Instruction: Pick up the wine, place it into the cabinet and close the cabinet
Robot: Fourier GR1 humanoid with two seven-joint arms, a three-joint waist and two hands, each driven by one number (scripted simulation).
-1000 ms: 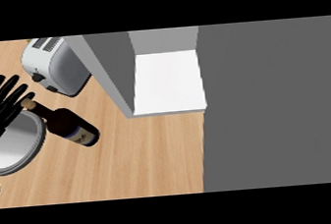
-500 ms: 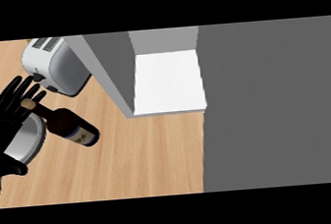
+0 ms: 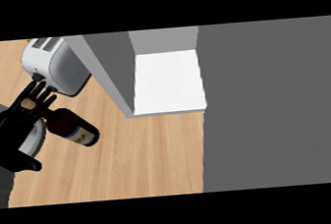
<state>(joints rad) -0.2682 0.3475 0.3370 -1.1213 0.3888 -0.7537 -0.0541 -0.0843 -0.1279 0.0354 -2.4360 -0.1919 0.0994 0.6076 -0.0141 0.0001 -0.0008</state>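
Wine bottle standing upright at the left of the wooden tabletop, dark body below, pale cork end pointing up. Left hand right at the neck, black fingers spread around the cork end, not visibly curled tight on the glass yet; hard to say if there is contact or just a close hover. Looks like a grasp being lined up at the narrow neck, probably because that end is easiest to wrap. Just beyond the fingertips, a white toaster, close enough to crowd the approach. To the right, the cabinet standing open, white shelf bare and facing the bottle, grey door swung wide over the right side. Right hand nowhere to be seen. Pick-up not done, placing and closing all ahead.
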